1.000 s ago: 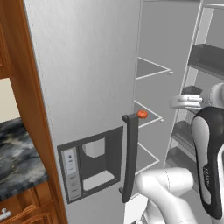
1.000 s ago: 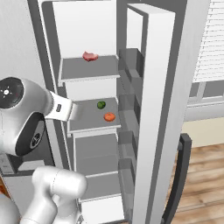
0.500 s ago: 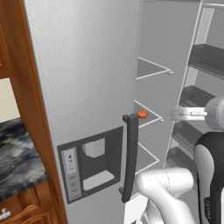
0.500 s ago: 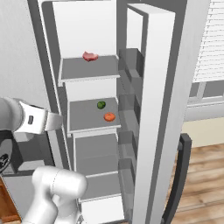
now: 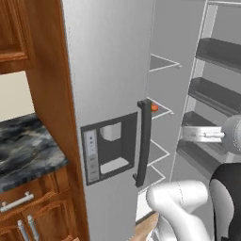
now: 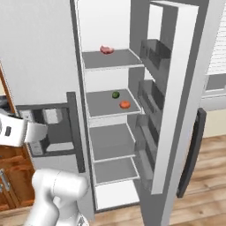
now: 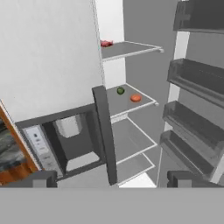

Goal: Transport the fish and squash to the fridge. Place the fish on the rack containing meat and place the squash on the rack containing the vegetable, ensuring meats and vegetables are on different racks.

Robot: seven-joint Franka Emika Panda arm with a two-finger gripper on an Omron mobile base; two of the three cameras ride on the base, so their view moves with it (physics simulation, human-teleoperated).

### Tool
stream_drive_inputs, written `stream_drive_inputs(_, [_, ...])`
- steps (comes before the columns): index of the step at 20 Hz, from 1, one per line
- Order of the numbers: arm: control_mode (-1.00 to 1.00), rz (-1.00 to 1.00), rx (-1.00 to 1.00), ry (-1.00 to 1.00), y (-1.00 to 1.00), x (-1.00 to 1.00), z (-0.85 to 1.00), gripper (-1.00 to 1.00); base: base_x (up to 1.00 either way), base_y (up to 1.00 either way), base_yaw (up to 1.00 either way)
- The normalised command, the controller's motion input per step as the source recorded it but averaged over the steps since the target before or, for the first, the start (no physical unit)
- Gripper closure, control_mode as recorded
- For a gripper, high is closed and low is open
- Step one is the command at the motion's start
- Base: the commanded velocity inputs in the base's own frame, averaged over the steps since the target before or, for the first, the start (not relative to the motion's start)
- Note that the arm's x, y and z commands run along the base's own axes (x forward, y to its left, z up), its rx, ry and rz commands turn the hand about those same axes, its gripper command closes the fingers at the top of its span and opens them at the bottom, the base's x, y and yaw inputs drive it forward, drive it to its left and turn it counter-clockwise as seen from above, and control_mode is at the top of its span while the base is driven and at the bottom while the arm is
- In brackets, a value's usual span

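The fingers (image 7: 43, 178) stand spread and empty before the open fridge (image 6: 110, 62), where the squash (image 6: 125, 104) sits on the middle rack beside a green vegetable (image 6: 115, 94), meat (image 6: 106, 49) above.

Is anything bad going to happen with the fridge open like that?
Maybe. The squash is round and sits near the front edge of its rack, so a bump might roll it off. The fridge door stands wide open and the arm is right beside it, so a wide swing could knock it. The tool is open and holds nothing, and the meat rack has no fish on it, so that part isn't done.
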Motion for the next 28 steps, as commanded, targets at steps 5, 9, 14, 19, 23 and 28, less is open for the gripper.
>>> stream_drive_inputs(5, [1.00, 0.00, 0.00, 0.00, 0.00, 0.00, 0.00, -1.00, -1.00, 1.00, -0.01])
stream_drive_inputs(9, [1.00, 0.00, 0.00, 0.00, 0.00, 0.00, 0.00, -1.00, -1.00, 1.00, 0.04])
stream_drive_inputs(14, [1.00, 0.00, 0.00, 0.00, 0.00, 0.00, 0.00, -1.00, -1.00, 1.00, -0.09])
stream_drive_inputs(19, [1.00, 0.00, 0.00, 0.00, 0.00, 0.00, 0.00, -1.00, -1.00, 1.00, -0.32])
stream_drive_inputs(23, [1.00, 0.00, 0.00, 0.00, 0.00, 0.00, 0.00, -1.00, -1.00, 1.00, -0.39])
stream_drive_inputs(28, [1.00, 0.00, 0.00, 0.00, 0.00, 0.00, 0.00, -1.00, -1.00, 1.00, -0.38])
